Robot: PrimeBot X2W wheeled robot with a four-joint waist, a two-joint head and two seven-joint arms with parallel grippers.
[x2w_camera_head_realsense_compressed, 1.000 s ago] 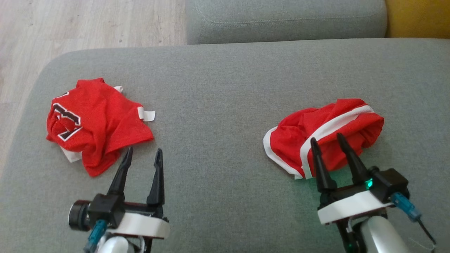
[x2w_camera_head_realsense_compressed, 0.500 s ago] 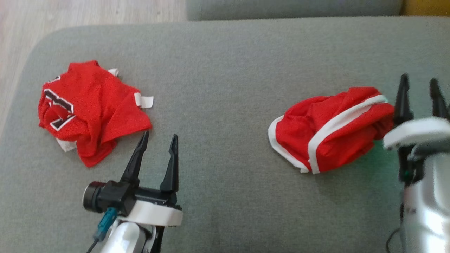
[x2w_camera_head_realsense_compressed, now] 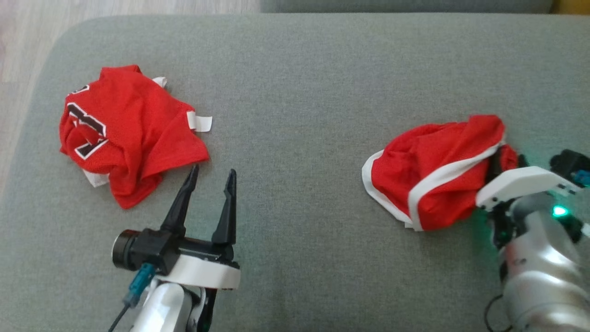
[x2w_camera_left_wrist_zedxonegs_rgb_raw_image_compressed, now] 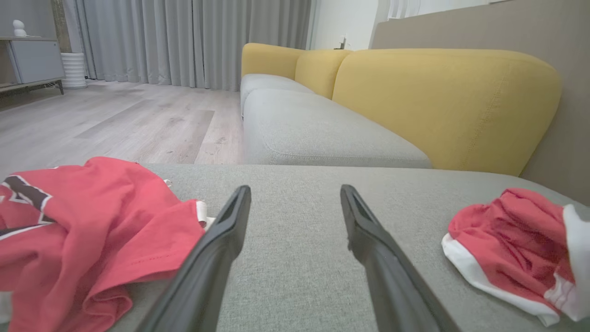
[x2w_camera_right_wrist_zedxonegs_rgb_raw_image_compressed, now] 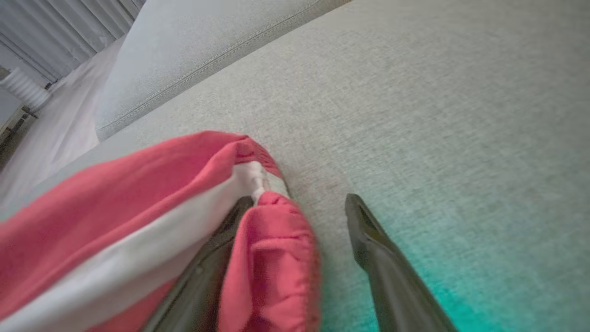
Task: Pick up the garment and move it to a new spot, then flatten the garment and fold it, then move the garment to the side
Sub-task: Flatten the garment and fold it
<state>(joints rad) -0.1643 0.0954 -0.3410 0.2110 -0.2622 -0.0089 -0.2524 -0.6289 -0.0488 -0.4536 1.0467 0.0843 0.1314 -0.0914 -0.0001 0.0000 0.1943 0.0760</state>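
Grey woven sofa seat (x2w_camera_head_realsense_compressed: 299, 92) spans most of the head view; pale wood floor (x2w_camera_head_realsense_compressed: 20, 46) shows at upper left.

Crumpled red mesh shorts with white trim and a white side stripe (x2w_camera_head_realsense_compressed: 433, 184) lie on the seat at centre right, bunched, not flat. Right gripper (x2w_camera_head_realsense_compressed: 507, 159) is at their right-hand edge, touching the cloth. In the right wrist view, its (x2w_camera_right_wrist_zedxonegs_rgb_raw_image_compressed: 299, 199) jaws stand wide apart: one finger is tucked under the striped fold, the other is on bare seat. A lump of red cloth sits between them, not pinched. Green light tints the seat beside it.

Rumpled red jersey with a black-and-white number (x2w_camera_head_realsense_compressed: 133, 143) lies at upper left, well apart from the shorts.

Left gripper (x2w_camera_head_realsense_compressed: 213, 169) sits at lower left, just below the jersey's hem, jaws parted and empty, over bare seat.
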